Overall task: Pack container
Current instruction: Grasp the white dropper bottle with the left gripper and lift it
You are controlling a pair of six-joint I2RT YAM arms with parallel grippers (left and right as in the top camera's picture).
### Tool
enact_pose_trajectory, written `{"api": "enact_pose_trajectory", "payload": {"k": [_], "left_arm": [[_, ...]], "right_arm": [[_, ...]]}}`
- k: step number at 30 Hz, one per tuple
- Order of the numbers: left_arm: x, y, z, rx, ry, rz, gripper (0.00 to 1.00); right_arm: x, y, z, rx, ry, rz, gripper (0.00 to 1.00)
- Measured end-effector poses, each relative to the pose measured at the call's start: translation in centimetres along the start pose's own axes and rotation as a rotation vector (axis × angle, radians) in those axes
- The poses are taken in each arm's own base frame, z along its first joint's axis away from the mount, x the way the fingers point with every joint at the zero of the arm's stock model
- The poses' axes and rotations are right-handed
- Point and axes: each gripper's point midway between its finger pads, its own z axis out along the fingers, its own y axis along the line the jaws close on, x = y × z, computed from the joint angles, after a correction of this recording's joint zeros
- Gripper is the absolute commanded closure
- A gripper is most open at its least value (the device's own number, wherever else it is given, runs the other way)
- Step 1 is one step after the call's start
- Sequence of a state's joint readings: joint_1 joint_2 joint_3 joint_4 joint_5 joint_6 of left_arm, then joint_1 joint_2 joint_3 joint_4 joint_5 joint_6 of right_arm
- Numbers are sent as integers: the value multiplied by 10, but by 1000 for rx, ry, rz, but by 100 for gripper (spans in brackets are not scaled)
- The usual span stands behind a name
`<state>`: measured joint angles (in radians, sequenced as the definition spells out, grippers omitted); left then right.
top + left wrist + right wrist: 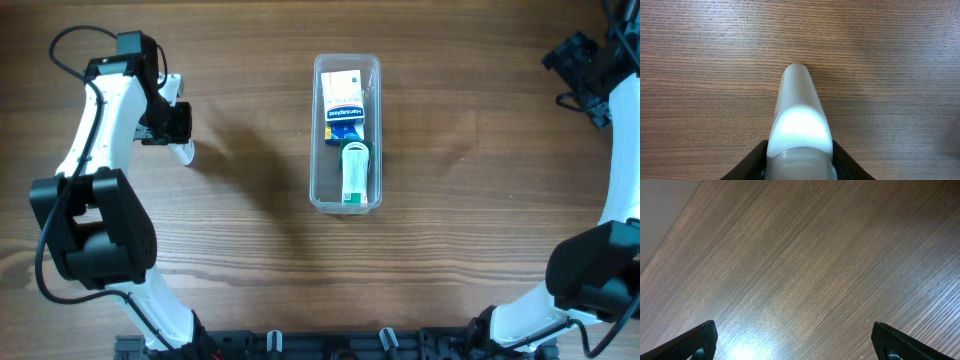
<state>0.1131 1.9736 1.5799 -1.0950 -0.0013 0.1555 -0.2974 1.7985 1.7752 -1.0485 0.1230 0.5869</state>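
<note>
The container, a long clear tub, stands at the table's middle. Inside it lie a blue and white box, a blue box and a white tube with a green end. Far to its left, my left gripper points down at the table. In the left wrist view its dark fingers press both sides of a small bottle with a white rounded cap. The bottle's white tip pokes out below the gripper. My right gripper is at the far right back, open over bare wood.
The wooden table's pale edge shows in the right wrist view's upper left corner. Black cables loop beside the left arm. The arm bases stand along the front edge.
</note>
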Motion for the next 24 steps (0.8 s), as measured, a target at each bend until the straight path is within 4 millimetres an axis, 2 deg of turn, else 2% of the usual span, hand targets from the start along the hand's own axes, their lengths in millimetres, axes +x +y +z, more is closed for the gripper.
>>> {"api": "enact_pose_trajectory", "payload": {"k": [4,14,16,21,24], "left_arm": [[0,0,0,0,0,-3,66],[-4,-4,-11,22,-25,-26,64],[-6,-9,-22,49,-53,-26,64],[-11,-27,-66,152,-165,-48,66],[-12,-35,-85,197,-214,-49,63]], "right_arm": [[0,0,0,0,0,0,0],[0,0,0,0,0,0,0],[0,0,0,0,0,0,0],[0,0,0,0,0,0,0],[0,0,0,0,0,0,0]]}}
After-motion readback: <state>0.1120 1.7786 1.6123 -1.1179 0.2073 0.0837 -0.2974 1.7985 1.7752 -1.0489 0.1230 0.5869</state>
